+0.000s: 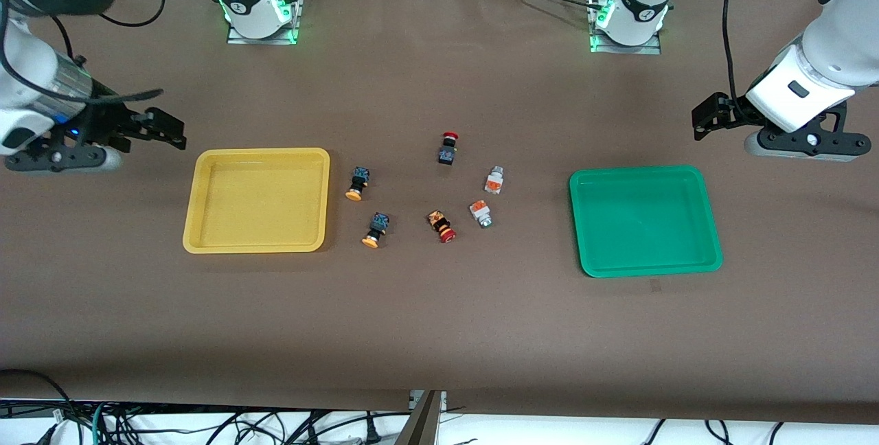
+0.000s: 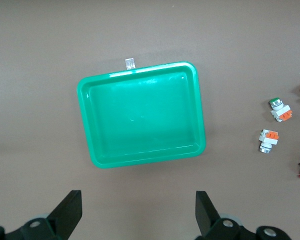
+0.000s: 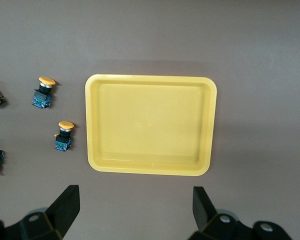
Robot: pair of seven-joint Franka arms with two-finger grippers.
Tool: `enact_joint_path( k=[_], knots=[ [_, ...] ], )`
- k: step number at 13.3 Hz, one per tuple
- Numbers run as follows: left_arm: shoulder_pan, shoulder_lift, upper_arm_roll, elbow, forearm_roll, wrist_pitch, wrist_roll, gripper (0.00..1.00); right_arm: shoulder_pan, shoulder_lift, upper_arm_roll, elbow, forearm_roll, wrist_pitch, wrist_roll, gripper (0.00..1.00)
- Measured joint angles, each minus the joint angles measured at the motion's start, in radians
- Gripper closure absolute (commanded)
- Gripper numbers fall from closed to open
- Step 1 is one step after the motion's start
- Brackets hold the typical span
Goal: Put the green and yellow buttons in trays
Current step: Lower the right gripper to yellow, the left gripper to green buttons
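Observation:
The yellow tray (image 1: 257, 200) lies empty toward the right arm's end, and also shows in the right wrist view (image 3: 150, 124). The green tray (image 1: 644, 220) lies empty toward the left arm's end, and also shows in the left wrist view (image 2: 140, 114). Two yellow-capped buttons (image 1: 358, 183) (image 1: 375, 229) lie beside the yellow tray. Two white-bodied green-capped buttons (image 1: 494, 180) (image 1: 481, 213) lie nearer the green tray. My right gripper (image 1: 165, 128) (image 3: 135, 200) is open and empty, up beside the yellow tray. My left gripper (image 1: 704, 117) (image 2: 138, 205) is open and empty, up beside the green tray.
Two red-capped buttons lie among the others: one (image 1: 448, 147) farther from the front camera, one (image 1: 442, 225) between the yellow-capped and white-bodied buttons. A small clear tab (image 2: 130, 63) lies on the brown table at the green tray's rim.

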Motion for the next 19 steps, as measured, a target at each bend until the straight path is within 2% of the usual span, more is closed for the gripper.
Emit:
enact_joint_path(
  k=[3,6,9,11,17,19],
  knots=[
    [-0.006,0.017,-0.007,-0.001,-0.006,-0.061,0.002,0.0,0.018,0.048,0.0,0.001,0.0,0.003,0.002,0.0],
    [-0.05,0.107,-0.024,-0.005,-0.039,-0.076,0.0,0.0,0.031,0.056,0.0,0.001,0.001,-0.002,0.001,0.0],
    [-0.126,0.227,-0.027,-0.006,-0.046,0.078,-0.012,0.0,0.077,0.109,0.003,-0.002,0.003,-0.003,0.004,0.0],
    [-0.183,0.314,-0.028,-0.007,-0.051,0.193,-0.124,0.0,0.135,0.139,0.004,-0.029,0.008,0.04,0.094,0.0],
    [-0.364,0.543,-0.035,-0.006,-0.06,0.592,-0.609,0.0,0.294,0.192,0.02,-0.323,0.081,0.428,0.431,0.0],
    [-0.408,0.596,-0.036,-0.005,-0.061,0.65,-0.694,0.0,0.359,0.234,0.022,-0.378,0.082,0.54,0.538,0.01]
  ],
)
